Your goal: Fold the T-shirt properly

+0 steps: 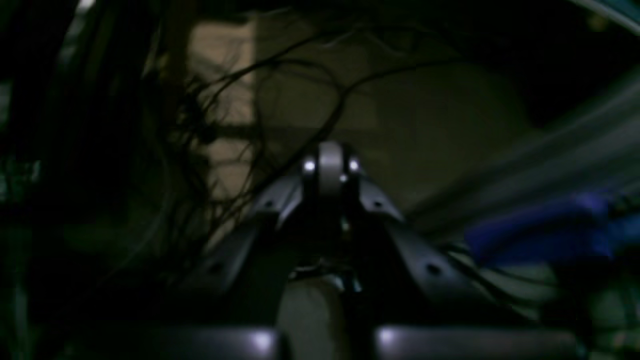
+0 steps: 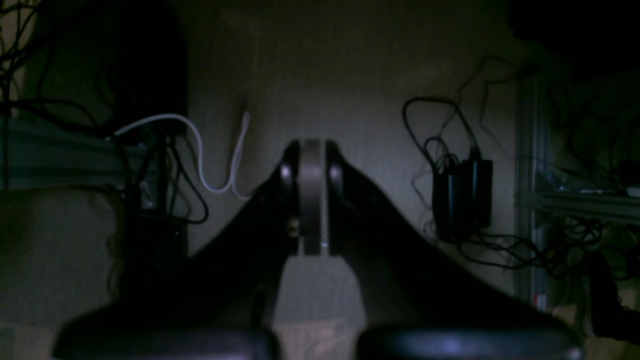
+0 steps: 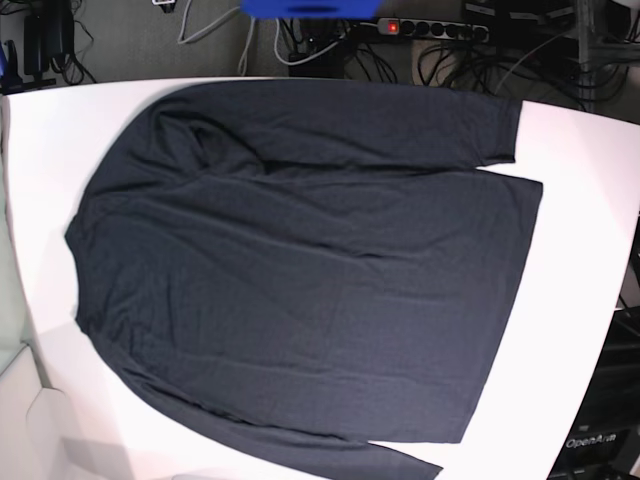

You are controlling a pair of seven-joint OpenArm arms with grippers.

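While both grippers, left [image 1: 330, 165] and right [image 2: 311, 165], are pressed together and hold nothing, the shirt [image 3: 300, 270] lies flat and spread over most of the table [image 3: 585, 190]. Its long way runs side to side. Neither arm shows over the table, so which is nearer cannot be told.

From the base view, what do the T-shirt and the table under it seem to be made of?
T-shirt: seemingly a soft knit cloth, dark navy to black, matte; it lies limp with shallow wrinkles and shows no shine.
Table: a smooth white top, perhaps laminate or painted board; even, faintly glossy, no grain visible. The exact material is unclear.
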